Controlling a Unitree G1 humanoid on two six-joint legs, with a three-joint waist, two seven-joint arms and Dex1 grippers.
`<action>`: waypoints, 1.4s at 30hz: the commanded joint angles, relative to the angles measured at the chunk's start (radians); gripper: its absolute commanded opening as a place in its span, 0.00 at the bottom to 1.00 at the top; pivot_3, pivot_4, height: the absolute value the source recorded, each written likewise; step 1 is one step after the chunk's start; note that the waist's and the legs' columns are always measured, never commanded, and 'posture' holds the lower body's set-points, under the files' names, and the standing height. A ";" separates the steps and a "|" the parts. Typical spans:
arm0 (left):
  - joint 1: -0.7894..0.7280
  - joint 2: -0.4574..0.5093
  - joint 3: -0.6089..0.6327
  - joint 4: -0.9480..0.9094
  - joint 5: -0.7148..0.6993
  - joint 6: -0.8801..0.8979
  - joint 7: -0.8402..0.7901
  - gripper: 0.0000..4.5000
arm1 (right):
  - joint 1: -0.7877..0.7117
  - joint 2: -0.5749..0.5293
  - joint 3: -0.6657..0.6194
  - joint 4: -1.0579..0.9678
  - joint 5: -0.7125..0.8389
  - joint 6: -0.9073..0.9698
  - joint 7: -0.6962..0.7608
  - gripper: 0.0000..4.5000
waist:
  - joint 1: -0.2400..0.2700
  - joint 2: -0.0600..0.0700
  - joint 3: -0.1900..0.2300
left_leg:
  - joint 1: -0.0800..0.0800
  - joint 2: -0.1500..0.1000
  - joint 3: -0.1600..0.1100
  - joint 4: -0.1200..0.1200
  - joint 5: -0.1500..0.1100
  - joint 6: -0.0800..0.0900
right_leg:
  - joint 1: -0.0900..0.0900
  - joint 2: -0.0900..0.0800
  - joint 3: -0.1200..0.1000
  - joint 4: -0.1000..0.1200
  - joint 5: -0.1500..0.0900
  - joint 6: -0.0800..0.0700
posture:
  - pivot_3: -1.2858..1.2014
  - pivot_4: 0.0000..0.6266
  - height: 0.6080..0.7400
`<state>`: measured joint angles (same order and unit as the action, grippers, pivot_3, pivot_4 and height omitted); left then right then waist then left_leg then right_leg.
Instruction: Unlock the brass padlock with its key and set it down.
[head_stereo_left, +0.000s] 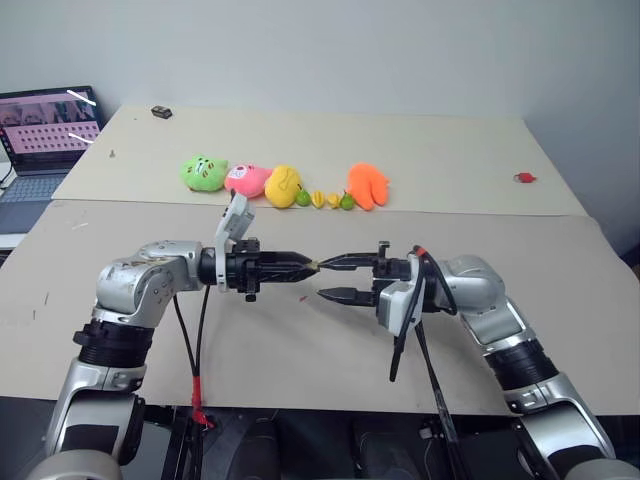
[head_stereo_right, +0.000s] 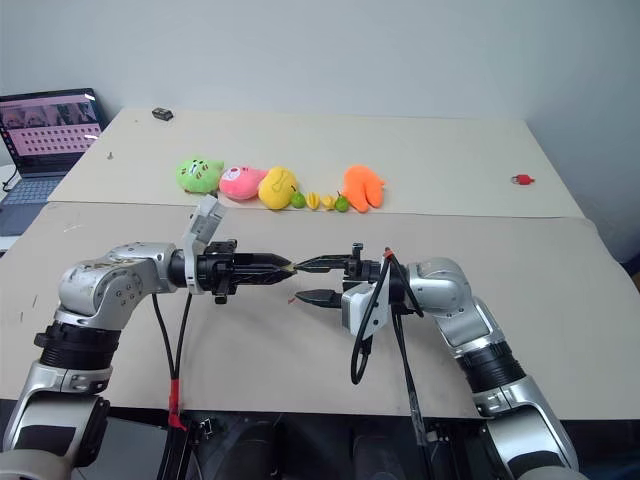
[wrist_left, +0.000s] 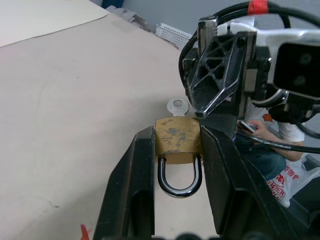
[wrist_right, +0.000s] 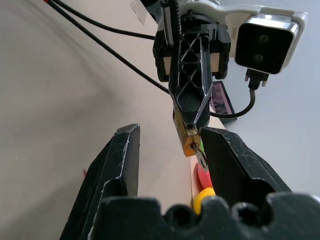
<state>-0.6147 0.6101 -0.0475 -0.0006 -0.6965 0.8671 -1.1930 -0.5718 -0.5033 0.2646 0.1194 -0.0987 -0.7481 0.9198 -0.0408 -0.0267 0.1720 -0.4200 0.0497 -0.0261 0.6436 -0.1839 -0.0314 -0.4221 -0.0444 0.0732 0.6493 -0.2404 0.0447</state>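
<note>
The left hand (wrist_left: 177, 165) grips the brass padlock (wrist_left: 177, 141), the key (wrist_left: 177, 106) beside the open right hand (head_stereo_left: 331, 279).

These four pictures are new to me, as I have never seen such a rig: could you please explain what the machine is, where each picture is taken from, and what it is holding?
It is a humanoid robot with two arms, each ending in a two-fingered black gripper. The two wide pictures come from cameras in its head, looking down over its arms. The two close-ups come from a camera on each wrist.

The left gripper is shut on the brass padlock, whose shackle is closed. The key sticks out of the padlock body. The right gripper faces it with its jaws apart, one finger close beside the key end; I cannot tell whether it touches.

On the table only a small red bit lies near the grippers. Farther back lie a row of plush toys, a small red object and a small dark object. A laptop stands to the left.
</note>
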 joint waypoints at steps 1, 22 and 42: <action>-0.011 0.008 0.018 -0.044 -0.038 0.031 -0.008 0.18 | -0.050 -0.001 -0.013 0.021 -0.018 -0.072 -0.054 0.53 | -0.001 0.000 0.000 | 0.000 0.000 0.000 0.000 0.000 0.000 | 0.000 0.000 0.000 0.000 0.000 0.000 | 0.52 0.24 0.83; 0.092 0.050 0.047 -0.104 -0.055 0.038 0.004 0.18 | -0.128 -0.089 0.033 0.148 -0.020 -0.234 -0.085 0.53 | -0.002 0.000 0.000 | 0.000 0.000 0.000 0.000 0.000 0.000 | 0.000 0.000 0.000 0.000 0.003 -0.007 | 0.52 0.24 0.83; 0.068 0.020 0.038 -0.075 -0.064 0.045 0.029 0.18 | -0.130 -0.080 0.049 0.116 -0.020 -0.207 -0.103 0.42 | -0.002 0.000 0.000 | 0.000 0.000 0.000 0.000 0.000 0.000 | 0.000 0.000 0.000 0.000 0.004 -0.007 | 0.52 0.24 0.83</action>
<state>-0.5272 0.6314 -0.0211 -0.0651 -0.7475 0.9177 -1.1600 -0.6825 -0.5802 0.3312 0.2589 -0.1355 -0.9562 0.8344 -0.0429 -0.0271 0.1722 -0.4198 0.0497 -0.0264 0.6435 -0.1839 -0.0313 -0.4219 -0.0445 0.0731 0.6494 -0.2367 0.0373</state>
